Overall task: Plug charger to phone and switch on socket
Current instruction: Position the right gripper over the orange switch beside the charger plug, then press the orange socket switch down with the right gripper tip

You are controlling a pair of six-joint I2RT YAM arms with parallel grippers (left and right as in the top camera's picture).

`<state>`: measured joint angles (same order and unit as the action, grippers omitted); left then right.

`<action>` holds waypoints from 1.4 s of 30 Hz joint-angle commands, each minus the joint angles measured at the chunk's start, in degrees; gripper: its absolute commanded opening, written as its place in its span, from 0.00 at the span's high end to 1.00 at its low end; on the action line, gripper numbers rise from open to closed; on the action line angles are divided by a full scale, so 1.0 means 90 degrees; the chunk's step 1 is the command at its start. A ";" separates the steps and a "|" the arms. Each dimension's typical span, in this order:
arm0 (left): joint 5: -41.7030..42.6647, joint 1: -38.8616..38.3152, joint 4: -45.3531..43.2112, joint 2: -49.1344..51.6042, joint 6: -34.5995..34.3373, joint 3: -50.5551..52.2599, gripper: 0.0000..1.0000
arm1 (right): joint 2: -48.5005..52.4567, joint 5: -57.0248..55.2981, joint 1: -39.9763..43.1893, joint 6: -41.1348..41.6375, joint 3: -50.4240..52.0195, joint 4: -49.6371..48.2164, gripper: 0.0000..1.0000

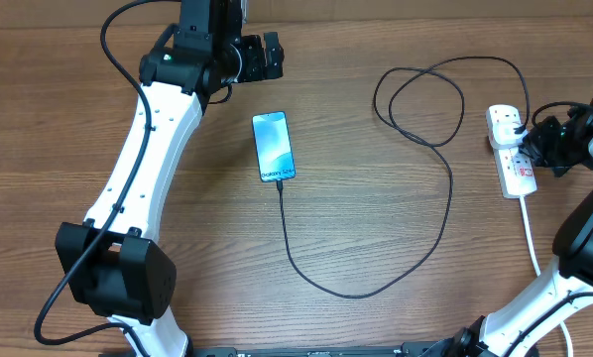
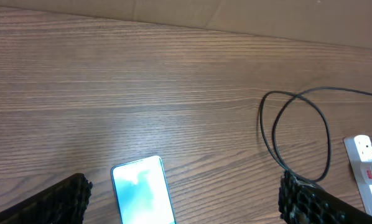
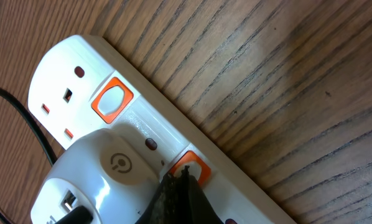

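Note:
The phone (image 1: 274,146) lies flat mid-table, light blue screen up, also in the left wrist view (image 2: 144,191). The charger cable (image 1: 415,228) runs from the phone's near end in a long loop to a white adapter (image 3: 102,174) plugged into the socket (image 1: 513,169), a white power strip at the right. My right gripper (image 3: 183,177) is shut, its tips touching an orange-framed switch (image 3: 192,167) on the socket. My left gripper (image 1: 257,58) is open and empty, above the table beyond the phone's far end.
The socket's thick white cord (image 1: 531,233) runs toward the front edge at the right. A second switch (image 3: 112,99) and an unused outlet sit at the strip's far end. The cable coils (image 2: 298,137) lie between phone and socket.

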<state>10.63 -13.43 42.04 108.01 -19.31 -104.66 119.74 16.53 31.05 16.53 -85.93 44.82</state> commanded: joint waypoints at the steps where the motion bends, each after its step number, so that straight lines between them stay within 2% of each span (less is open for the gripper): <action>1: -0.0066 -0.0005 -0.0019 -0.0034 -0.0019 -0.0134 0.00 | 0.0022 0.0272 -0.0160 0.0015 0.0053 0.0172 0.96; 19: -0.0066 -0.0005 -0.0005 -0.0034 -0.0019 -0.0134 0.00 | 0.0022 0.0325 -0.0163 -0.0155 0.0053 0.0384 0.96; 25: -0.0066 -0.0005 -0.0005 -0.0034 -0.0019 -0.0134 0.00 | 0.0022 -0.0318 -0.0080 0.0236 0.0053 0.0214 0.96; 42: -0.0066 -0.0005 -0.0005 -0.0034 -0.0019 -0.0134 0.00 | 0.0022 -0.0437 0.0095 0.0566 0.0053 -0.0486 0.96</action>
<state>10.61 -13.43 42.06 108.01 -19.31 -104.66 119.55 13.45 31.81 20.99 -85.91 40.73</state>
